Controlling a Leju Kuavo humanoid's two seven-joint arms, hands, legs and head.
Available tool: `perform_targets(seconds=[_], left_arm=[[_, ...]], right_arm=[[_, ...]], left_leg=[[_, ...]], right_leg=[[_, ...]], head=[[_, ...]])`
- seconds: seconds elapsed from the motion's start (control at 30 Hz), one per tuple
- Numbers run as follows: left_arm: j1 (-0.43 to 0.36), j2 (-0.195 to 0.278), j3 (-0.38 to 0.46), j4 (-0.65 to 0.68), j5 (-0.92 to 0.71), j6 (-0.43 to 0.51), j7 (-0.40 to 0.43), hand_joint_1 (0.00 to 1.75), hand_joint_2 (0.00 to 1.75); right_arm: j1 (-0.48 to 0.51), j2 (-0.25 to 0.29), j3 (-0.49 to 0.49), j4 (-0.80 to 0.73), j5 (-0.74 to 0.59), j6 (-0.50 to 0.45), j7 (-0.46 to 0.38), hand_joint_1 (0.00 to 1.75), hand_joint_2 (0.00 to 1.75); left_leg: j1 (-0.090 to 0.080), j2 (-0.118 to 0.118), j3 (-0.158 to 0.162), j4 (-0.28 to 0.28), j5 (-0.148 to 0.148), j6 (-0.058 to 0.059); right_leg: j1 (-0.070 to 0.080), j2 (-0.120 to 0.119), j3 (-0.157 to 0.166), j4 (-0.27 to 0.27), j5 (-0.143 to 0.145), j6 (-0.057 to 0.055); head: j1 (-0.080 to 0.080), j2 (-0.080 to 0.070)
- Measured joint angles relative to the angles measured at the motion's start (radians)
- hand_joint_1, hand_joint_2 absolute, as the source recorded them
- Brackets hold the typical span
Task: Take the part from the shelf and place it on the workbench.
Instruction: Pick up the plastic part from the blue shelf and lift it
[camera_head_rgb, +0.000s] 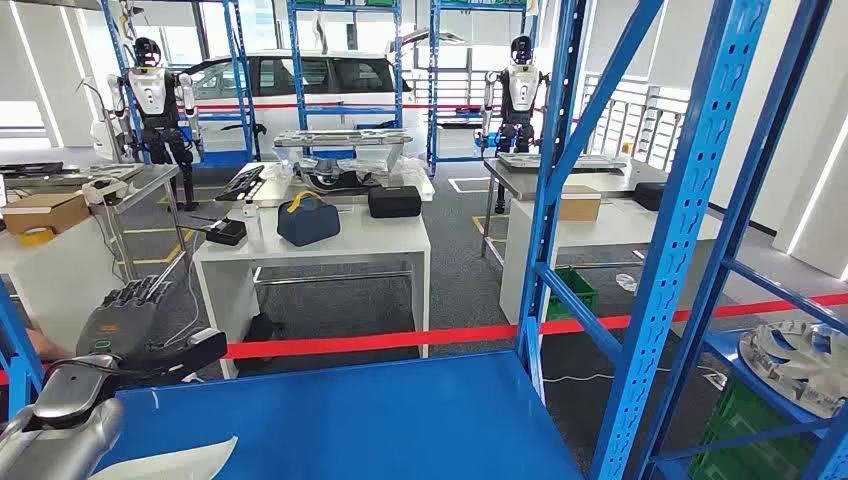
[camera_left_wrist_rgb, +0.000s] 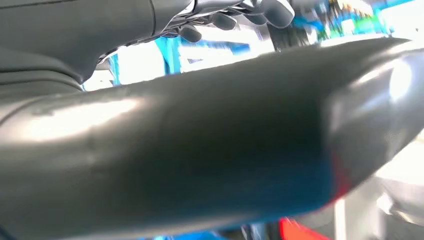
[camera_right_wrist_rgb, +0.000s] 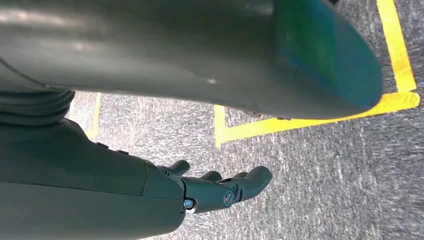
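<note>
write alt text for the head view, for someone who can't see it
The robot's grey left hand hangs open above a blue metal shelf board, framed by blue steel uprights. A silver wheel-like metal part lies on the shelf at right.

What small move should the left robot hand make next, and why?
Probably lower the left robot hand toward the pale piece on the blue shelf board. That hand is raised beside the board and holds nothing, while the right robot hand hangs empty over the floor.
</note>
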Motion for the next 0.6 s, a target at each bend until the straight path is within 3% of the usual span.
perform_targets(seconds=[0.03, 0.07, 0.13, 0.17, 0.23, 0.33, 0.6], left_arm=[[0.001, 0.0, 0.009, 0.0, 0.025, -0.014, -0.022, 0.0, 0.0], [0.002, -0.001, 0.021, 0.0, 0.051, -0.03, -0.041, 0.0, 0.44], [0.005, -0.004, 0.068, -0.002, 0.155, -0.095, -0.108, 0.0, 1.31], [0.005, -0.006, 0.093, -0.002, 0.2, -0.129, -0.131, 0.0, 1.75], [0.009, -0.009, 0.138, -0.005, 0.272, -0.198, -0.16, 0.0, 1.75], [0.019, -0.013, 0.195, -0.009, 0.362, -0.307, -0.204, 0.0, 1.75], [0.041, -0.016, 0.264, -0.032, 0.518, -0.501, -0.31, 0.0, 1.75]], right_arm=[[0.0, 0.0, 0.0, 0.0, 0.0, 0.001, 0.0, 0.0, 0.0], [0.0, 0.0, 0.0, 0.0, 0.0, 0.001, 0.0, 0.0, 0.0], [0.001, -0.001, -0.001, 0.0, -0.002, 0.002, -0.001, 0.0, 0.0], [0.001, -0.002, -0.001, 0.0, -0.003, 0.003, -0.001, 0.0, 0.0], [0.004, -0.003, -0.002, 0.0, -0.003, 0.003, -0.001, 0.0, 0.0], [0.008, -0.003, -0.006, 0.0, -0.003, 0.003, 0.0, 0.0, 0.0], [0.008, -0.003, -0.018, 0.0, -0.005, 0.002, 0.002, 0.0, 0.0]], left_leg=[[0.0, 0.0, 0.004, 0.001, -0.003, -0.001], [0.0, 0.0, 0.007, 0.001, -0.007, -0.002], [-0.001, -0.001, 0.022, 0.002, -0.02, -0.008], [-0.001, -0.001, 0.026, 0.002, -0.025, -0.013], [-0.003, 0.0, 0.032, 0.0, -0.033, -0.02], [-0.005, 0.002, 0.038, -0.005, -0.034, -0.013], [-0.004, 0.007, 0.047, -0.026, -0.037, -0.027]], right_leg=[[0.0, 0.0, 0.006, -0.028, 0.023, -0.002], [0.001, 0.0, 0.018, -0.065, 0.049, -0.005], [0.004, -0.001, 0.065, -0.206, 0.137, -0.016], [0.007, -0.001, 0.084, -0.26, 0.157, -0.02], [0.011, -0.001, 0.101, -0.3, 0.168, -0.022], [0.01, 0.001, 0.109, -0.306, 0.186, -0.023], [0.012, 0.005, 0.112, -0.305, 0.176, -0.038]], head=[[0.0, 0.0], [0.0, 0.0], [0.0, 0.0], [-0.001, 0.0], [-0.001, 0.0], [-0.002, 0.0], [-0.004, 0.0]])
